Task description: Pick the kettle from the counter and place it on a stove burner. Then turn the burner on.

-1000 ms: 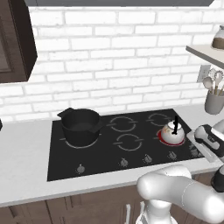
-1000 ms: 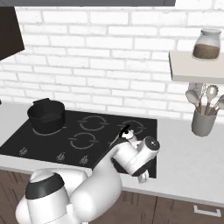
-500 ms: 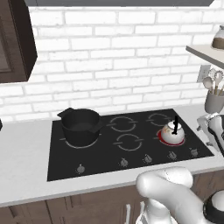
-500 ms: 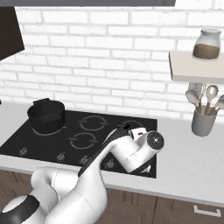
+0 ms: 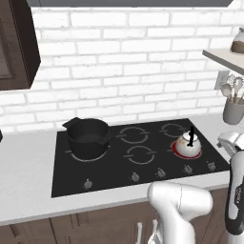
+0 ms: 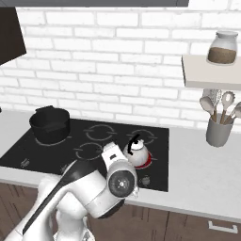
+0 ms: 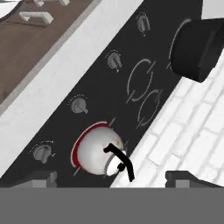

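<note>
The gripper (image 7: 111,177) stands spread wide, holding and touching nothing. The kettle (image 7: 99,152) sits upright on the stove burner (image 5: 177,150) just ahead, between the fingertips (image 7: 41,177). Its thin black handle (image 7: 119,159) seems to run toward the brick wall (image 7: 183,131).

White brick wall (image 5: 133,62) behind; dark wood upper cabinet (image 5: 16,45) at left. Pale shelf (image 6: 209,70) at right — lidded glass jar (image 6: 222,47) on top, grey utensil holder (image 6: 219,130) below.

Kettle on the burner.
We see the white-silver kettle (image 5: 188,145) upright, black handle up, on the front-right stove burner (image 7: 78,148), glowing red at its rim.
</note>
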Robot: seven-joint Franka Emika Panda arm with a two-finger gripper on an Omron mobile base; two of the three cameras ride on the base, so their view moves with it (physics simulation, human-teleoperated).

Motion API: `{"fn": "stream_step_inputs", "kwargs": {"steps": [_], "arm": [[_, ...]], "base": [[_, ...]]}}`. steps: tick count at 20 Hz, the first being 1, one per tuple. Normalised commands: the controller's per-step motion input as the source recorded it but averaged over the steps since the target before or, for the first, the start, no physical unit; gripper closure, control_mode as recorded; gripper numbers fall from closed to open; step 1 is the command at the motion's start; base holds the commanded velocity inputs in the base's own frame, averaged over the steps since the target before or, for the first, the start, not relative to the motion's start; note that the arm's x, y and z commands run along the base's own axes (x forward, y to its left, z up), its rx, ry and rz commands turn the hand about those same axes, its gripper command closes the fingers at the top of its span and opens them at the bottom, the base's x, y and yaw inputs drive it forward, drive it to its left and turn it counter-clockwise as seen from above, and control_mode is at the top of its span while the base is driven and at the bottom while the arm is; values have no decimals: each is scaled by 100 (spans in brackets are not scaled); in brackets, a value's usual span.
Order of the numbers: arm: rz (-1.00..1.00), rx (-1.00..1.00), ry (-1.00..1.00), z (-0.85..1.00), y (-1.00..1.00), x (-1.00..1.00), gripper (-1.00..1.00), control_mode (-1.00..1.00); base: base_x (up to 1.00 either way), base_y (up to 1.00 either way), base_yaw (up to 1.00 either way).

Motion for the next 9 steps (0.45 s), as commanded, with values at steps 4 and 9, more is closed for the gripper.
{"fn": "stream_step_inputs", "kwargs": {"steps": [4,9], "arm": [[9,-55,-27,-33,100,-75,-100,-100],[2,-70,-34,-93,100,1,-100,-100]], "base": [[0,0,0],[0,0,0]]}}
